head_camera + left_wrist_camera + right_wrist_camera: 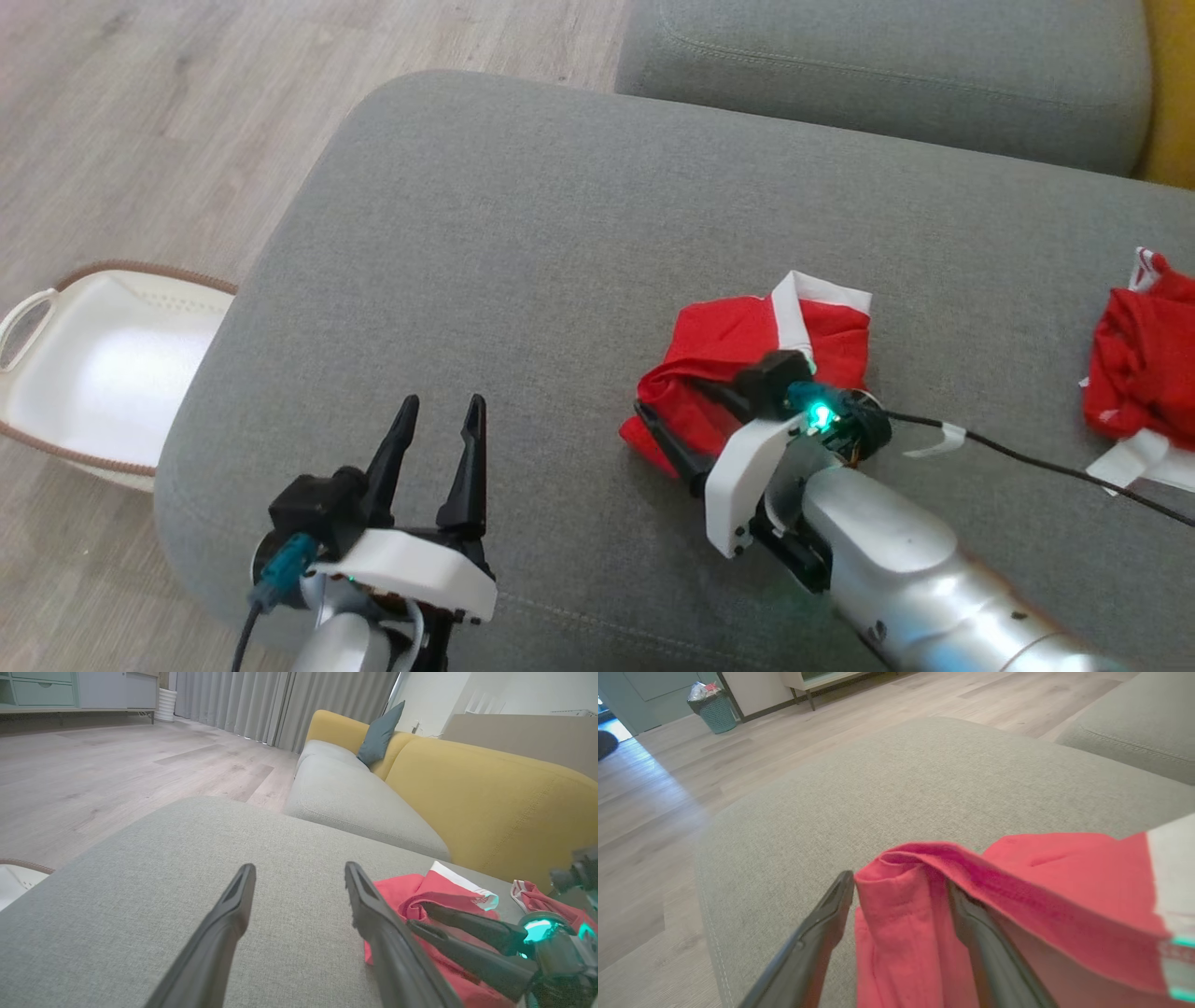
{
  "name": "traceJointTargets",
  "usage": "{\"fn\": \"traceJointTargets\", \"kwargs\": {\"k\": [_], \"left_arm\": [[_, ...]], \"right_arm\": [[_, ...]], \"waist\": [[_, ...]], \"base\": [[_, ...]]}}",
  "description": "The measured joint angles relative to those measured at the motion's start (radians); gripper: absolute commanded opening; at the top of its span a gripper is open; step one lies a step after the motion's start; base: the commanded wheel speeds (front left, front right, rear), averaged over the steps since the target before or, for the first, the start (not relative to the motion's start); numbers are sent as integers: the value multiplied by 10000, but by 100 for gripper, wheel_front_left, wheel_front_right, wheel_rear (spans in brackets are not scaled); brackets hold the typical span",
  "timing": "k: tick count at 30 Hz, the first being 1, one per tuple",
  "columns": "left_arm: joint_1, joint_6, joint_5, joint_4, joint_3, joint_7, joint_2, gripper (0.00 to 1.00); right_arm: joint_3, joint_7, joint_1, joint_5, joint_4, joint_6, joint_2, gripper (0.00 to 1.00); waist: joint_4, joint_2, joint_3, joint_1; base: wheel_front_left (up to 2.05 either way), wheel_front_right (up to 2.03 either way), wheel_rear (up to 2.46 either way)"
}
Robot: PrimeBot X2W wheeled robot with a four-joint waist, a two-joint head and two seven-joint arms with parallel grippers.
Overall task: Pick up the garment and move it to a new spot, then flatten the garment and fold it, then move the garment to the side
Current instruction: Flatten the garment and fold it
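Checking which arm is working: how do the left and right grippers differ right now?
The left gripper has bare grey cushion between its fingers; the right gripper has a fold of the red garment between its own. The left gripper sits clear of that garment; the right reaches into it. Both are open.

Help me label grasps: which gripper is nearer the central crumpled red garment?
Right: the right gripper straddles a fold of the red garment; left gripper hovers apart over grey cushion.
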Motion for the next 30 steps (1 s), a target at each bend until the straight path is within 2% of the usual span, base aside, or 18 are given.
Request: {"fn": "traceJointTargets", "kwargs": {"k": [13,20,30], "left_arm": [[1,0,19,-19,393,0,4,100],[8,-2,117,-167,621,0,4,100],[5,12,190,-959,982,0,-2,100]], "right_arm": [[-1912,470,1151,-508,-1034,0,-2,100],[-3292,270,2210,-1256,-2418,0,10,100],[-6916,-782,4289,-3421,-5680,0,10,100]], "waist": [[-833,0,-266,0],[-1535,0,-527,0],[-2439,0,-529,0]], "base": [[0,0,0],[0,0,0],[0,0,0]]}}
